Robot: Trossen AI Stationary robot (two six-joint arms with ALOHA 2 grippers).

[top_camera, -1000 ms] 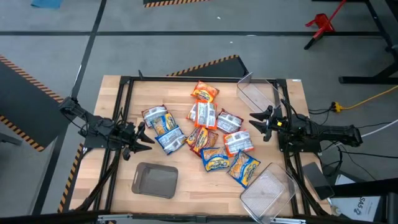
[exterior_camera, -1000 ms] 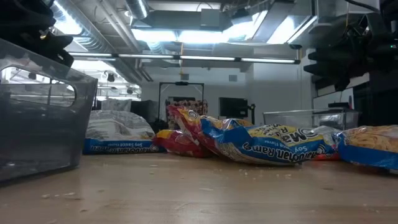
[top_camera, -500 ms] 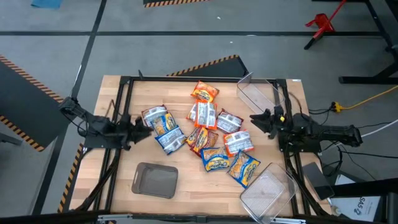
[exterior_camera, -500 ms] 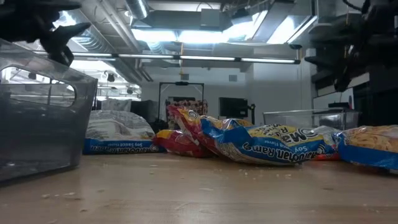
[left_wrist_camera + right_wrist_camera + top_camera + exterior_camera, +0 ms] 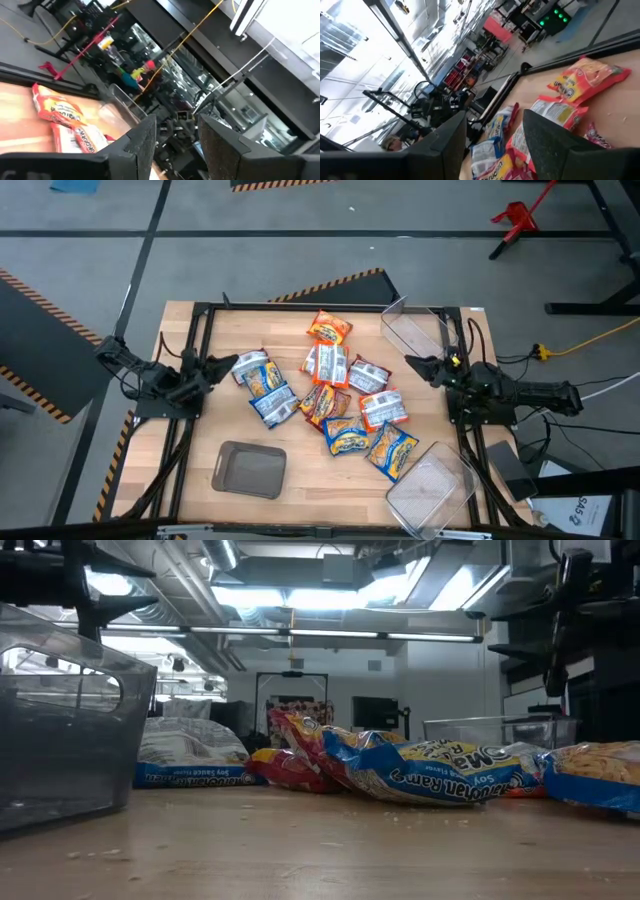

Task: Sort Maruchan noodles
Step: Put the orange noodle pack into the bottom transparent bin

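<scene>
About a dozen Maruchan noodle packets (image 5: 325, 395) lie flat in a loose, partly overlapping pile at the table's middle. An orange-red packet (image 5: 328, 328) lies farthest back, blue-yellow ones (image 5: 392, 450) lie nearest, and silver-white ones (image 5: 250, 367) lie at the left. My left gripper (image 5: 220, 366) is open and empty just left of the pile, above the table. My right gripper (image 5: 412, 362) is open and empty just right of the pile. In each wrist view the open fingers (image 5: 176, 120) (image 5: 495, 116) point up over the packets (image 5: 55, 107) (image 5: 590, 75).
A grey tray (image 5: 248, 470) sits near the front edge, left of centre. One clear bin (image 5: 415, 328) stands at the far right, another (image 5: 430, 490) at the near right corner. The grey tray's wall (image 5: 60, 740) fills the low view's left. Bare wood shows between the tray and the pile.
Both grippers have gone up and toward the table's far edge, tipping their fingers upward. The packets have not moved.
</scene>
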